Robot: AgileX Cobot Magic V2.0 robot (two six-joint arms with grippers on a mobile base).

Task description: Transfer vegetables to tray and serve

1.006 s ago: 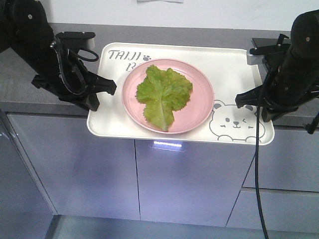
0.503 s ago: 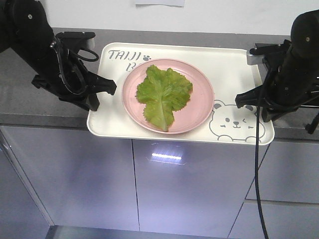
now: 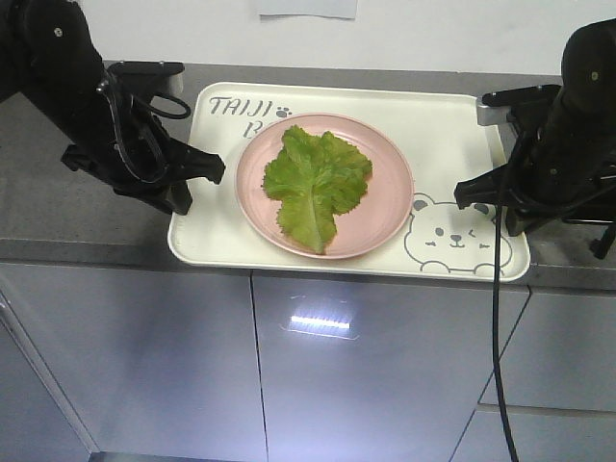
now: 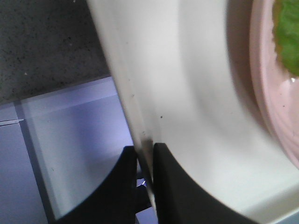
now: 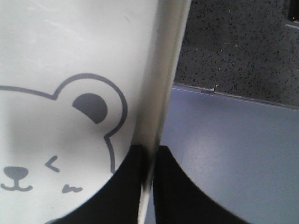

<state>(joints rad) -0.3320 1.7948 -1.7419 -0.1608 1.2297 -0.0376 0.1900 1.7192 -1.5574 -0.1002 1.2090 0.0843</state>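
The vegetables, one ruffled green lettuce leaf (image 3: 316,183), lie on a round pink plate (image 3: 385,217) in the middle of the cream tray (image 3: 443,125) with bear print. My left gripper (image 3: 195,181) is shut on the tray's left rim, and the left wrist view shows the rim pinched between its black fingers (image 4: 145,150). My right gripper (image 3: 478,194) is shut on the right rim beside the bear face, the rim again clamped between the fingers (image 5: 150,152). The tray (image 4: 187,93) is level over the counter, its front edge slightly past the counter's edge.
A dark grey speckled counter (image 3: 58,212) runs under the tray, against a white wall. Glossy grey cabinet fronts (image 3: 337,375) are below it. A black cable (image 3: 496,318) hangs from my right arm.
The counter and cabinets have slid down in the front view while tray and arms kept their place, so the tray now sits further over the counter. Both grips are unchanged.
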